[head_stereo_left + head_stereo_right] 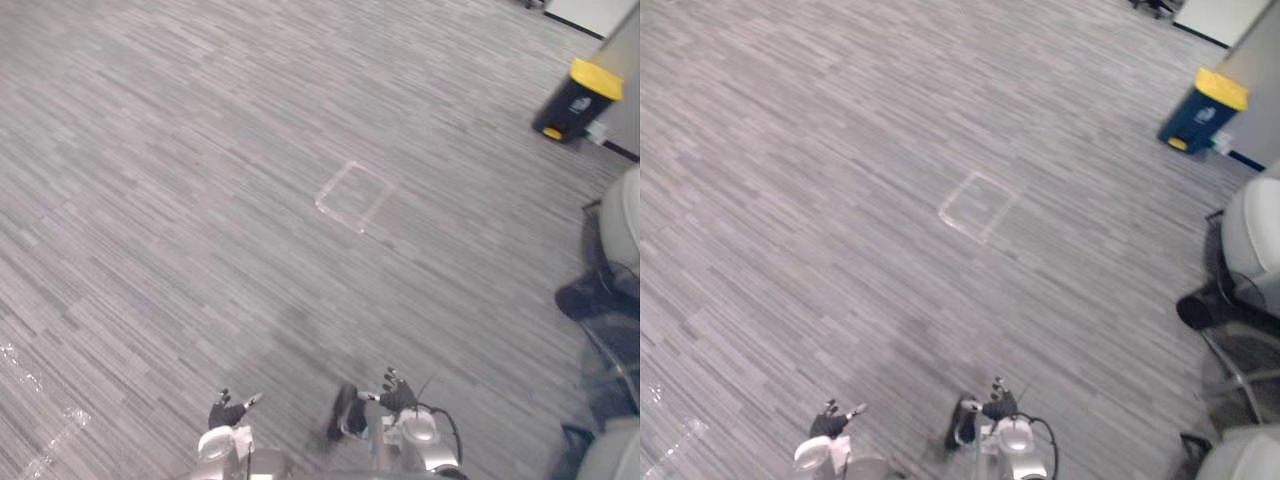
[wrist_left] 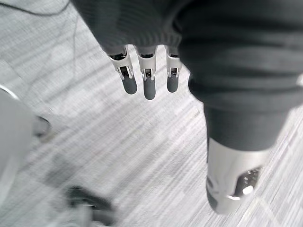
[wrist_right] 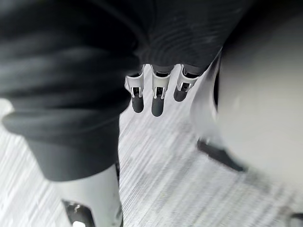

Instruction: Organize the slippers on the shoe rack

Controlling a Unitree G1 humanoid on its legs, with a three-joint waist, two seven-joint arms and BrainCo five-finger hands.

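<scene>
The fingers [image 2: 149, 85] of the left hand [image 1: 228, 412] hang straight and slightly apart. Their dark tips point at the floor, and nothing lies between them and the thumb [image 2: 232, 179], which stands off to one side. The fingers [image 3: 157, 97] of the right hand [image 1: 397, 393] hang the same way: straight, loosely spread and clamped on nothing, with the thumb [image 3: 90, 198] well apart from them.

In the head views both hands sit low at the near edge, the left one a little nearer than the right, each held above the floor and touching nothing.

Under them, and stretching away on every side, is the grey carpet floor with fine pale and dark streaks [image 1: 200, 200]. A crinkled strip of clear tape [image 1: 40, 400] lies on it off to the left. Further out, about mid-floor, a square outline of clear tape [image 1: 353, 197] is stuck down at a slant.

Far off to the right stands a dark blue bin with a yellow lid [image 1: 578, 100], and nearer on that side is a pale grey padded chair on a black base [image 1: 622, 220].

Where the slippers and the shoe rack are cannot be told.
</scene>
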